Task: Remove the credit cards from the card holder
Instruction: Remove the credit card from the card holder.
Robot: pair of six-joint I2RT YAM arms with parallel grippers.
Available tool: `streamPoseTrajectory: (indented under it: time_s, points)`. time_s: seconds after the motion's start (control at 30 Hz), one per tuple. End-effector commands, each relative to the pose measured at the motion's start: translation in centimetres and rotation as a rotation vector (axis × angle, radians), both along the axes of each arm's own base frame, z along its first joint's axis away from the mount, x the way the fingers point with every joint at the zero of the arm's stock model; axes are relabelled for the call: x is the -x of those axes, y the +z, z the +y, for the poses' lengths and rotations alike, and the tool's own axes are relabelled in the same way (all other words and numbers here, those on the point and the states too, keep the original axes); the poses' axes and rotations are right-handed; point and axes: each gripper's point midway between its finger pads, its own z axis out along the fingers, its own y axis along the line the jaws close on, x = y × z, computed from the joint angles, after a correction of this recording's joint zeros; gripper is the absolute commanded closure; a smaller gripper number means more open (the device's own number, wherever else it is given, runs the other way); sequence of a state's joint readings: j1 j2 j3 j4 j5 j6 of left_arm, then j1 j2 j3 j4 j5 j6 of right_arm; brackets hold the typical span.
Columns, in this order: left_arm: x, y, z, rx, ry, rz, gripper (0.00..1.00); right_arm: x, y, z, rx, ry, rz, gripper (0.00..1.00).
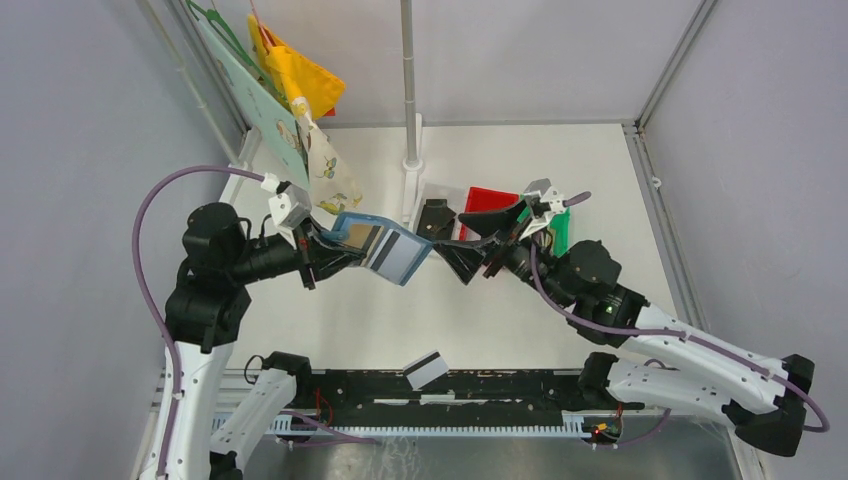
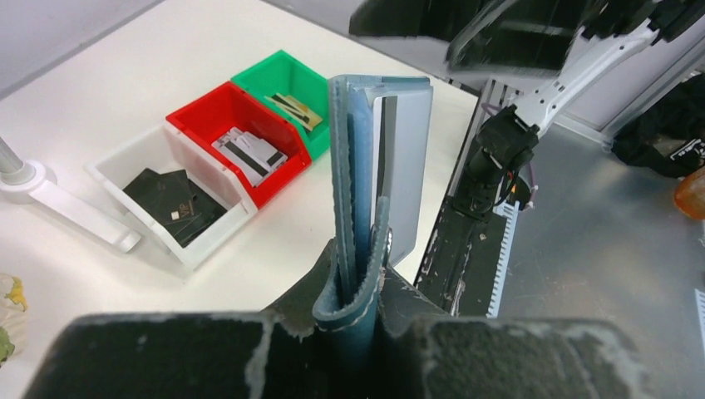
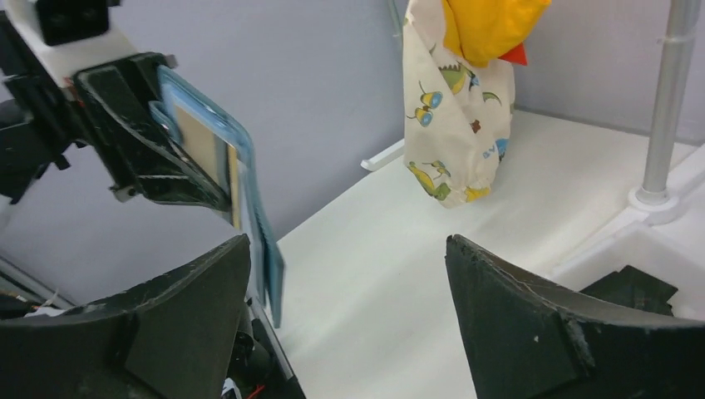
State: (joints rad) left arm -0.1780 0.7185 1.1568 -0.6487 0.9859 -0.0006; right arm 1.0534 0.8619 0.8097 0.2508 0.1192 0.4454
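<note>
Left claw point(image 2: 357, 278) tight (right claw point(image 3: 347, 258) wide)

A white bin point(image 2: 218, 233), red bin point(image 2: 218, 101) and green bin point(image 2: 283, 76) stand side by side near a pole point(image 1: 408, 80).

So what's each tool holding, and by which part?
Left tool clamps the card holder by the end opposite its protruding card; right tool is open, empty.
</note>
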Motion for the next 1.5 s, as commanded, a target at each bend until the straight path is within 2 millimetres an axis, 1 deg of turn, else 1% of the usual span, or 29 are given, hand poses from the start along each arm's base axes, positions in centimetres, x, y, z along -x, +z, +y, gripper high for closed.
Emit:
streamPoseTrajectory:
  time_s: [0.0,0.03,0.1,0.17,0.23,0.3,0.4,0.47,0.57,0.63,0.67,0.73,0.77,0.8,0.87,0.93,0.97,1.0,1.1,1.13,1.2,1.23,1.27,1.3,1.33,1.37,1.4,1.47]
  points:
    - [0.2,0.1,0.2,-0.052,-0.034,-0.073,0.97,1.5,4.9,-0.3,-0.052,0.101,-0.107,0.07]
    - [0.5,-0.1,0.1,-0.054,-0.05,-0.068,0.96,1.9,5.5,0.3,-0.051,0.139,-0.124,0.05]
    - [0.8,-0.3,0.0,-0.052,-0.072,-0.051,0.96,2.6,6.1,1.8,-0.036,0.217,-0.14,0.04]
    - [1.0,-0.4,-0.1,-0.052,-0.087,-0.039,0.95,3.1,5.9,3.3,-0.008,0.291,-0.141,0.04]
    - [1.5,-0.6,-0.2,-0.054,-0.11,-0.028,0.95,3.4,5.0,4.9,0.023,0.357,-0.133,0.04]
    - [1.8,-0.7,-0.2,-0.06,-0.127,-0.017,0.95,3.8,4.3,6.0,0.036,0.416,-0.124,0.06]
    - [2.0,-0.7,-0.2,-0.067,-0.141,-0.009,0.95,4.2,3.4,6.8,0.044,0.462,-0.108,0.13]
    - [2.3,-0.4,-0.3,-0.064,-0.155,-0.011,0.95,4.3,3.0,6.8,0.044,0.469,-0.104,0.21]
    - [2.7,-0.1,-0.5,-0.054,-0.178,-0.005,0.95,4.7,2.9,6.8,0.035,0.497,-0.099,0.39]
    - [2.8,0.0,-0.6,-0.045,-0.192,0.004,0.95,5.2,2.9,6.8,0.021,0.532,-0.098,0.56]
    - [2.8,0.1,-0.7,-0.039,-0.2,0.016,0.92,5.4,2.9,6.8,0.014,0.544,-0.096,0.68]
    - [2.9,0.1,-0.9,-0.026,-0.216,0.05,0.73,5.6,2.8,6.7,0.002,0.564,-0.087,0.89]
    - [2.9,0.1,-0.9,-0.018,-0.223,0.069,0.63,5.6,2.8,6.6,-0.004,0.57,-0.08,0.96]
    - [2.8,0.2,-1.0,-0.009,-0.225,0.091,0.55,5.6,2.7,6.6,-0.008,0.573,-0.076,1.0]
    - [2.4,0.5,-1.2,0.011,-0.215,0.128,0.5,5.6,2.4,6.3,-0.014,0.569,-0.069,1.0]
    - [1.9,1.2,-1.3,0.028,-0.196,0.128,0.5,5.5,2.3,5.9,-0.027,0.562,-0.069,1.0]
    - [1.7,1.5,-1.3,0.031,-0.193,0.112,0.53,5.5,2.1,5.8,-0.03,0.558,-0.063,1.0]
    - [1.7,1.8,-1.4,0.043,-0.188,0.123,0.56,5.4,2.1,5.6,-0.035,0.555,-0.062,1.0]
    - [1.7,2.3,-1.4,0.07,-0.176,0.114,0.73,5.3,2.0,5.4,-0.045,0.551,-0.055,1.0]
    - [1.7,2.4,-1.5,0.076,-0.177,0.113,0.79,5.3,1.9,5.4,-0.047,0.551,-0.055,1.0]
    - [1.7,2.2,-1.5,0.08,-0.176,0.116,0.86,5.3,2.0,5.3,-0.058,0.553,-0.049,1.0]
    - [1.7,2.0,-1.5,0.08,-0.175,0.119,0.9,5.4,2.1,5.4,-0.065,0.557,-0.051,0.98]
    - [1.7,1.9,-1.5,0.079,-0.175,0.122,0.94,5.4,2.3,5.4,-0.072,0.562,-0.052,0.92]
    - [1.7,1.8,-1.5,0.078,-0.173,0.126,0.97,5.5,2.4,5.4,-0.078,0.564,-0.054,0.79]
    - [1.7,1.7,-1.4,0.078,-0.171,0.127,0.98,5.3,2.4,5.4,-0.079,0.557,-0.051,0.63]
    - [1.7,1.8,-1.4,0.078,-0.164,0.128,0.98,4.9,2.4,5.3,-0.079,0.542,-0.043,0.49]
    - [1.5,1.8,-1.4,0.078,-0.15,0.128,0.98,4.4,2.6,5.1,-0.08,0.516,-0.035,0.42]
    - [0.7,1.7,-1.2,0.072,-0.1,0.133,0.98,3.3,3.3,4.3,-0.09,0.45,-0.03,0.38]
